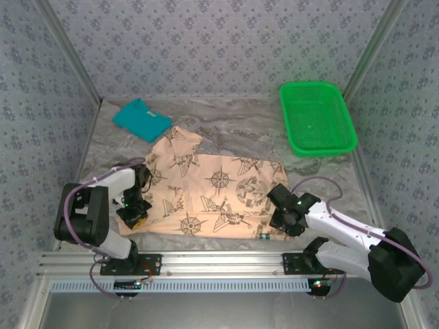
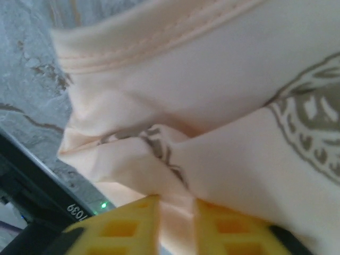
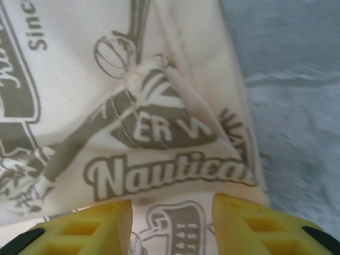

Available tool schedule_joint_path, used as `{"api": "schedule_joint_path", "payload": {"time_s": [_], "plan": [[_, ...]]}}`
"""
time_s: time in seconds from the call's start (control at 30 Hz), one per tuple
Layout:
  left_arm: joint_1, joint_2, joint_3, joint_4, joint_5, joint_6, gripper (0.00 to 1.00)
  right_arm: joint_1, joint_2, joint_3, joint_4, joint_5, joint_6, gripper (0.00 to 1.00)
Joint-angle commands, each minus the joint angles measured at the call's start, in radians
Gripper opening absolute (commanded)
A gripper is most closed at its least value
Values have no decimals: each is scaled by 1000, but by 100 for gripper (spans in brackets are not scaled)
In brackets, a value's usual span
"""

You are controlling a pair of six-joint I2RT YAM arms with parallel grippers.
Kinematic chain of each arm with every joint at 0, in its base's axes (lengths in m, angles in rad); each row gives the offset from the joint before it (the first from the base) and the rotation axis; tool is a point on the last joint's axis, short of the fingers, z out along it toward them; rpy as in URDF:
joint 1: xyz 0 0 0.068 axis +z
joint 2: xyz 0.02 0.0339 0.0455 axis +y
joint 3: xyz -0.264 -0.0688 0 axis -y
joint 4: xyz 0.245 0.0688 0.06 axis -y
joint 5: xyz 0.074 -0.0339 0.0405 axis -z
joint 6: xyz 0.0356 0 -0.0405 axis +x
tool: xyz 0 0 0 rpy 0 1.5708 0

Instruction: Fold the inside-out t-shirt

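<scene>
The inside-out t-shirt (image 1: 219, 192) lies spread across the near middle of the marble table, peach cloth with dark compass and nautical prints; its small dark label (image 1: 263, 236) shows at the near right hem. My left gripper (image 1: 134, 214) is at the shirt's near left corner. In the left wrist view its yellow fingers (image 2: 127, 226) stand a little apart, with a bunched fold of the shirt (image 2: 212, 90) between them. My right gripper (image 1: 280, 218) is over the near right corner; its jaws (image 3: 171, 212) are part open, straddling flat printed cloth (image 3: 79, 79).
A folded teal shirt (image 1: 142, 119) lies at the back left. A green plastic basket (image 1: 285, 116) stands at the back right. Bare marble table (image 3: 297, 106) runs along the shirt's right side. The metal rail (image 1: 219, 259) borders the near edge.
</scene>
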Motion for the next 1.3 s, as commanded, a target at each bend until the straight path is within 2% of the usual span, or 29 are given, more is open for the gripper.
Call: {"api": "schedule_joint_path", "payload": {"time_s": [0.0, 0.07, 0.13, 0.17, 0.2, 0.27, 0.3, 0.33, 0.43, 0.57, 0.7, 0.87, 1.1, 1.27], "plan": [[2, -67, 94, -76, 27, 70, 35, -18, 14, 115, -102, 85, -104, 49], [1, -74, 220, -118, -26, 124, 43, -40, 64, 211, -86, 128, -198, 51], [-1, -67, 354, -93, -77, 236, 49, -88, 137, 290, -20, 110, -333, 52], [-1, -57, 422, -62, -83, 306, 57, -121, 185, 336, 3, 102, -394, 52], [-1, -48, 468, -11, -47, 397, 61, -147, 225, 372, 34, 86, -450, 53], [-1, -21, 561, 128, 119, 580, 77, -191, 316, 445, 67, 75, -581, 54], [0, -2, 597, 171, 195, 636, 80, -211, 349, 469, 79, 79, -615, 54], [0, 28, 641, 217, 266, 700, 81, -238, 386, 496, 104, 67, -663, 54], [0, 154, 760, 299, 336, 810, 83, -289, 483, 589, 173, -2, -811, 56], [-2, 406, 1021, 232, 418, 955, 80, -294, 617, 758, 164, 19, -881, 56], [-23, 646, 1291, 192, 376, 1014, 79, -314, 677, 806, 146, 52, -823, 57], [-50, 922, 1631, 39, 312, 1059, 80, -340, 668, 793, 129, 41, -777, 58], [-66, 1072, 1733, 58, 200, 1016, 81, -365, 633, 748, 103, 45, -752, 58], [-66, 1126, 1749, 64, 179, 1003, 81, -415, 605, 698, 131, 19, -716, 58]]}}
